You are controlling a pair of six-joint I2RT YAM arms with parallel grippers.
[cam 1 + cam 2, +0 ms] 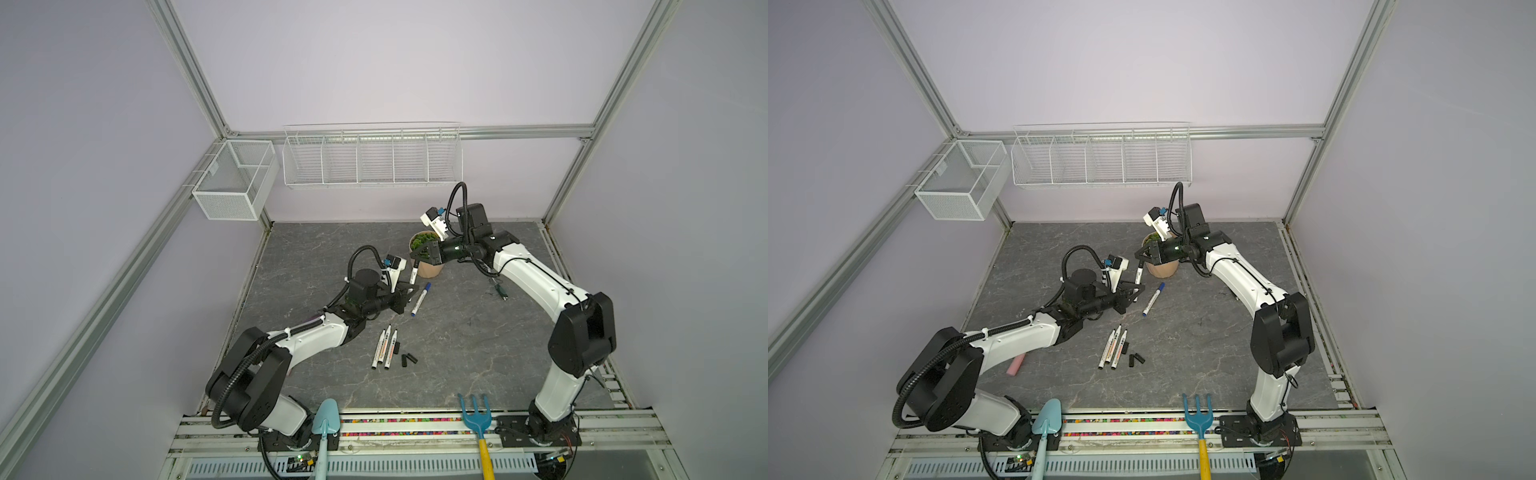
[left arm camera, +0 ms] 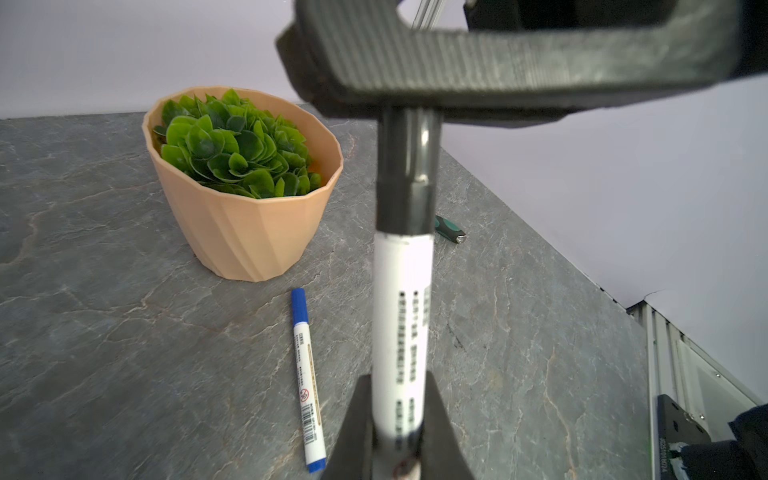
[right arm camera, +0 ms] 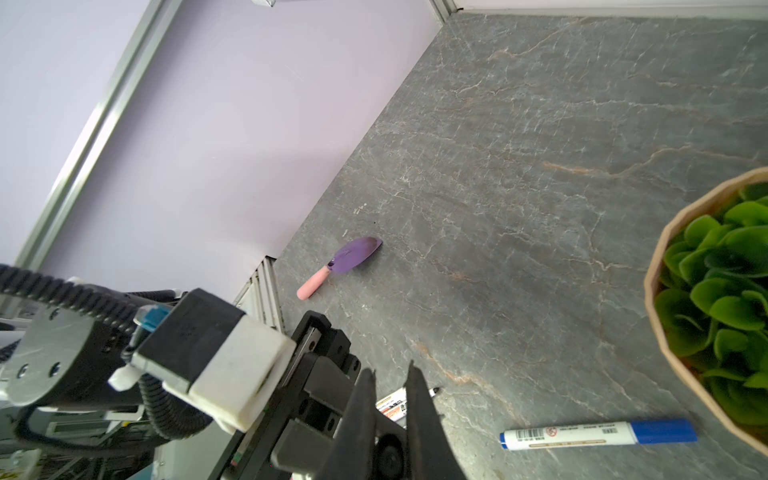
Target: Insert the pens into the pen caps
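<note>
Over the grey surface (image 1: 478, 353), my left pincer (image 1: 410, 291) pinches a pen (image 2: 401, 316) while my right pincer (image 1: 417, 257) pinches its black cap (image 2: 409, 158).

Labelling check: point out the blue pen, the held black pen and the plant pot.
blue pen (image 2: 306, 386), left wrist view, mid barrel.
held black pen (image 2: 401, 316), left wrist view, white barrel.
plant pot (image 2: 245, 232), left wrist view, outer wall.

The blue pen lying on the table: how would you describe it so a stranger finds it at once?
Find the tan flowerpot with green leaves toward the back of the grey table. Just in front of it a white pen lies flat, alone. It is the only one with blue ends; the three pens bunched nearer the front have black.
</note>
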